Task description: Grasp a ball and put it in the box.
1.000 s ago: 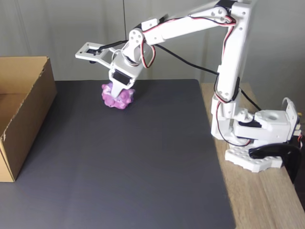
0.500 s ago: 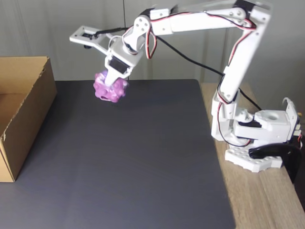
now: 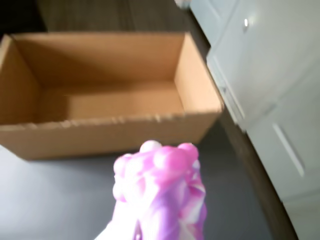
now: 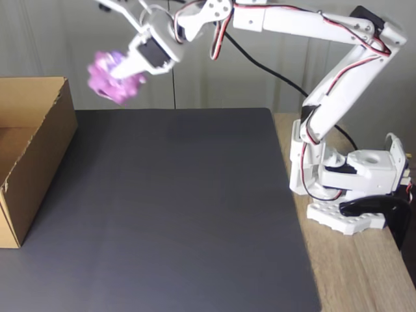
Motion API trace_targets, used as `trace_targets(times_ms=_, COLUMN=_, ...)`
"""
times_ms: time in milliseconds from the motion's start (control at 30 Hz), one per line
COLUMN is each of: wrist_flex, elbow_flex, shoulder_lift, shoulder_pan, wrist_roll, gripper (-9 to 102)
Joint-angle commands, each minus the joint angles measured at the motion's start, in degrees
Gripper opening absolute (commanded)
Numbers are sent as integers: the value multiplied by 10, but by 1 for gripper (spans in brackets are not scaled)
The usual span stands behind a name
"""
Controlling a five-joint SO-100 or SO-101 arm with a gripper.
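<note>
The bumpy purple, pink and white ball [image 4: 110, 77] hangs high in the air in the fixed view, a little right of the box's far corner. My gripper [image 4: 120, 70] is shut on it, the white arm stretched out to the left. The wrist view shows the ball [image 3: 162, 192] close up at the bottom, blurred, with the open brown cardboard box [image 3: 107, 127] beyond it and nothing visible inside. In the fixed view the box [image 4: 39, 149] stands at the left edge of the dark mat.
A dark grey mat [image 4: 182, 214] covers most of the table. The arm's white base [image 4: 348, 188] sits on the wooden strip at the right. White cabinet doors [image 3: 270, 75] rise on the right in the wrist view.
The arm has lifted the ball off the mat, raised it well above the table and carried it left toward the box.
</note>
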Motion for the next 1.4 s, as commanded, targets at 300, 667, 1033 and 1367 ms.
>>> trace_targets(times_ms=300, wrist_flex=-80, elbow_flex=-261, shoulder_lift=-132, shoulder_pan=-88, wrist_roll=4, gripper=4)
trace_targets(times_ms=667, wrist_flex=-120, elbow_flex=-468, shoulder_lift=-340, shoulder_pan=-112, wrist_roll=18, gripper=6)
trace_targets(times_ms=1033, wrist_flex=-166, elbow_flex=-589, shoulder_lift=-502, shoulder_pan=-110, wrist_roll=21, gripper=9)
trace_targets(times_ms=1367, wrist_flex=-170, elbow_flex=-693, shoulder_lift=-618, shoulder_pan=-92, wrist_roll=25, gripper=23)
